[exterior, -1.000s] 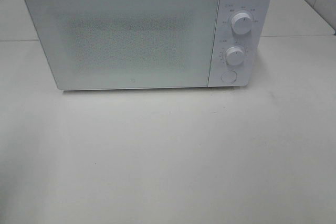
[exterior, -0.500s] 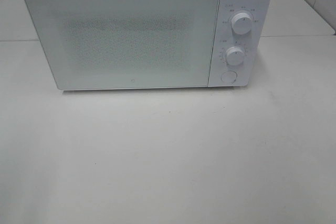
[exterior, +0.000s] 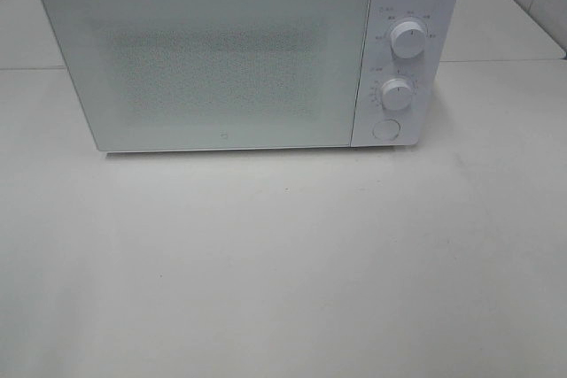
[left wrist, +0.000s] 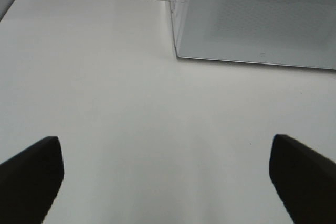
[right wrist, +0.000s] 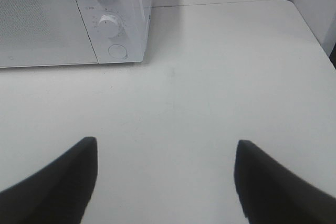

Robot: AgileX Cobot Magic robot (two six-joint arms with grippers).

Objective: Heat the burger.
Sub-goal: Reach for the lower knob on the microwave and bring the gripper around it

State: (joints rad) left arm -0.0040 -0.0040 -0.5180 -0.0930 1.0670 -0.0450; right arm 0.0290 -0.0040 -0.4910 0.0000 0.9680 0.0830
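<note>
The burger is out of view in every frame. A white microwave [exterior: 230, 59] stands at the back of the table with its door shut; its frosted door panel hides the inside. Neither arm shows in the exterior high view. In the left wrist view my left gripper [left wrist: 167, 174] is open above bare table, its dark fingertips [left wrist: 31, 174] wide apart, the microwave's door corner [left wrist: 252, 19] ahead. My right gripper [right wrist: 165, 177] is open too, nothing between its fingers, with the microwave's knob panel [right wrist: 107, 22] ahead of it.
The microwave carries two round knobs [exterior: 408, 39] [exterior: 396, 93] and a round button [exterior: 385, 128] on its right side. A white table [exterior: 283, 263] stretches in front. A table seam [exterior: 505, 61] runs behind, and the table's right edge [right wrist: 310, 30] shows in the right wrist view.
</note>
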